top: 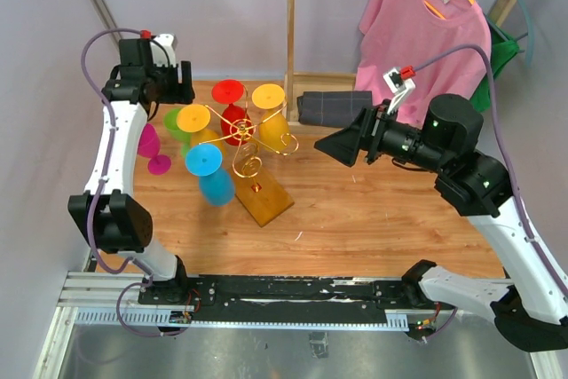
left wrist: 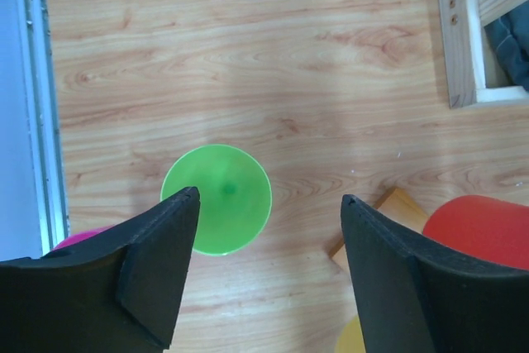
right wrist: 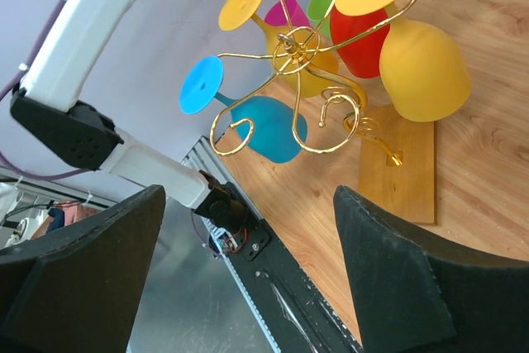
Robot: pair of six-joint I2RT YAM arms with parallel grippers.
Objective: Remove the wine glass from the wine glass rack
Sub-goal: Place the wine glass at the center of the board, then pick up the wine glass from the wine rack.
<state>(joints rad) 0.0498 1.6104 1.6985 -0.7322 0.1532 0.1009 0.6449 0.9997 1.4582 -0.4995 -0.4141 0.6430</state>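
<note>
Four light, rigid, slippery-looking coloured plastic wine glasses (top: 216,173) hang inverted on the gold wire rack (top: 253,150) mid-surface, best grasped by the stem; both grippers (left wrist: 269,229) (right wrist: 248,229) gape empty.

Overhead view, 2 wrist views; shared rack (top: 253,144)

Desk (top: 355,210): light wood, matt, visible grain. Wine glass rack (top: 257,144): shiny gold metal wire w/ smooth wood base. Wine glasses (right wrist: 426,59): smooth coloured plastic-looking, semi-gloss. Jaws: matt black. Pink shirt (top: 426,33): soft cloth.
</note>
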